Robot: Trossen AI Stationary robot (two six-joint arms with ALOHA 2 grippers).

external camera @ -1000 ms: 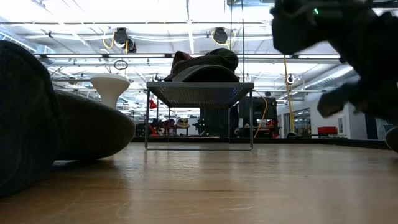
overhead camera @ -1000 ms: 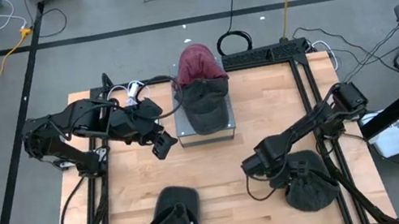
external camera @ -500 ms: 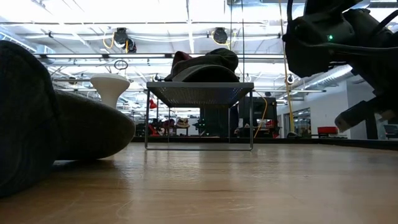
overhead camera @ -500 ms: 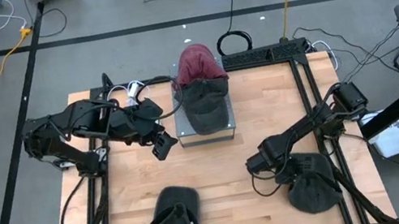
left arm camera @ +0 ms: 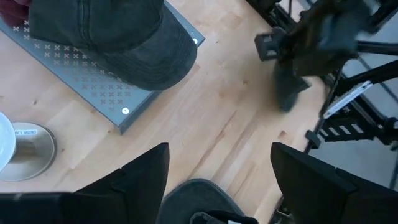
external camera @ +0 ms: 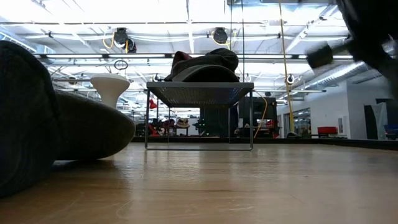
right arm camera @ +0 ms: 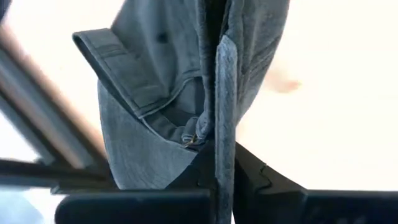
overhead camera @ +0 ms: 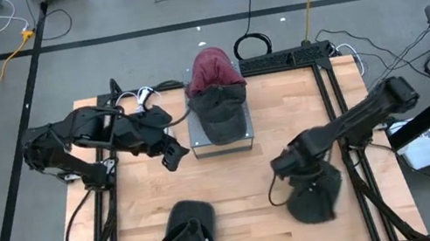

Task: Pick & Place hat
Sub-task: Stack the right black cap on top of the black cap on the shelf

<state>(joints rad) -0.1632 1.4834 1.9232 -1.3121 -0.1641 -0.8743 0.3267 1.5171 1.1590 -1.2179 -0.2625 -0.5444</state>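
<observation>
Matt grey denim-like cloth hat (right arm camera: 186, 93), pale smooth wood table (overhead camera: 236, 188), perforated grey metal platform (left arm camera: 81, 87).

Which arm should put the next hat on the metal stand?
The right one, probably. Its gripper is already shut on a dark hat, lifted off the table. The left gripper is open beside the stand, holding nothing.

The high view looks straight down, taking in every edge of the worktop (overhead camera: 226, 181) and the floor around it. The low view sits at worktop level near one edge, facing across to the raised grey platform (external camera: 200, 93) and the room behind. Each wrist view looks forward, close past its own fingers. High, low and left wrist views share the platform (overhead camera: 218, 129) (left arm camera: 93, 87)
</observation>
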